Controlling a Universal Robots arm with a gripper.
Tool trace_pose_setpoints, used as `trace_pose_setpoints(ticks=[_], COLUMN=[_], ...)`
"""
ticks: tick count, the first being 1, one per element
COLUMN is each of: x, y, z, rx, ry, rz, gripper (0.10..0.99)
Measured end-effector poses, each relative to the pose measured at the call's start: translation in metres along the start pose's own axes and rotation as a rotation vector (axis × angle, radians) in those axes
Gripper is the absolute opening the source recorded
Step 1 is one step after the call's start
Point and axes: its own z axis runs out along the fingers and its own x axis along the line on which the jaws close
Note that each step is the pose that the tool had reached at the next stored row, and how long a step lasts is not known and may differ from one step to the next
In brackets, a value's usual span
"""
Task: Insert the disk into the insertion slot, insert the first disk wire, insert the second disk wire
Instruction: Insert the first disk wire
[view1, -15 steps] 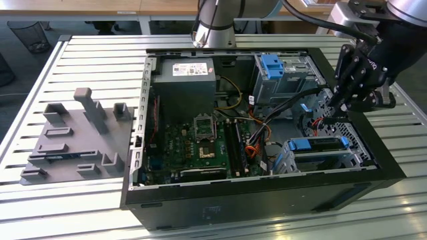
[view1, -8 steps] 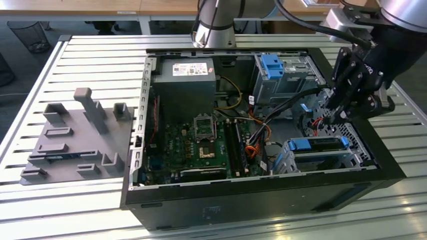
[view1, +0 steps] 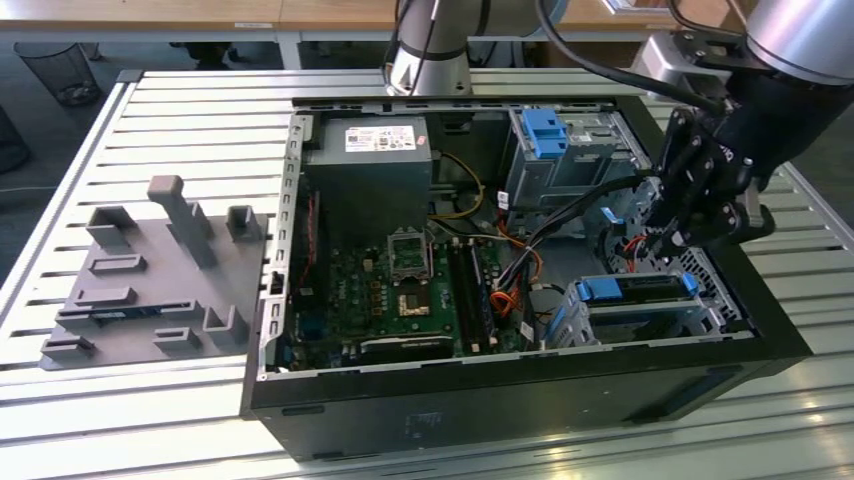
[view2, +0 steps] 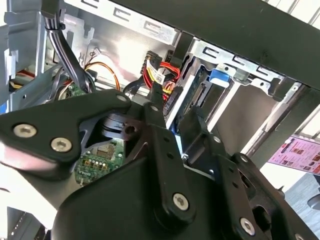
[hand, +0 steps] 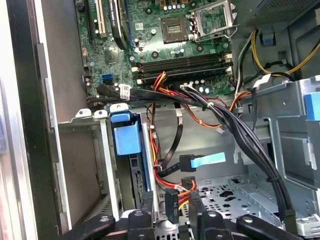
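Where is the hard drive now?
The hard drive sits in the small metal cage on the exterior view's right, inside the computer case, right of the green circuit board.

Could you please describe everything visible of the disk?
The disk sits inside the insertion slot, a small grey sheet-metal cage in the open computer case's corner at the exterior view's right. Its bright blue plastic carrier frame shows along the cage's top, with a blue tab seen in the first wrist view. Cage walls hide most of the drive's body.
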Motion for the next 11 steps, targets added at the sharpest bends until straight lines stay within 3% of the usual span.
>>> trace_pose_setpoints(ticks=[3, 6, 11], x=[0.0000, 0.0000, 0.0000], y=[0.0001, 0.0001, 0.0001], z=[0.0012, 0.0014, 0.0015], rx=[0.000, 0.000, 0.000], ry=[-0.0002, -0.0003, 0.0002], rz=[0.014, 0.019, -0.012], gripper=[0.337, 0.165, 0.165])
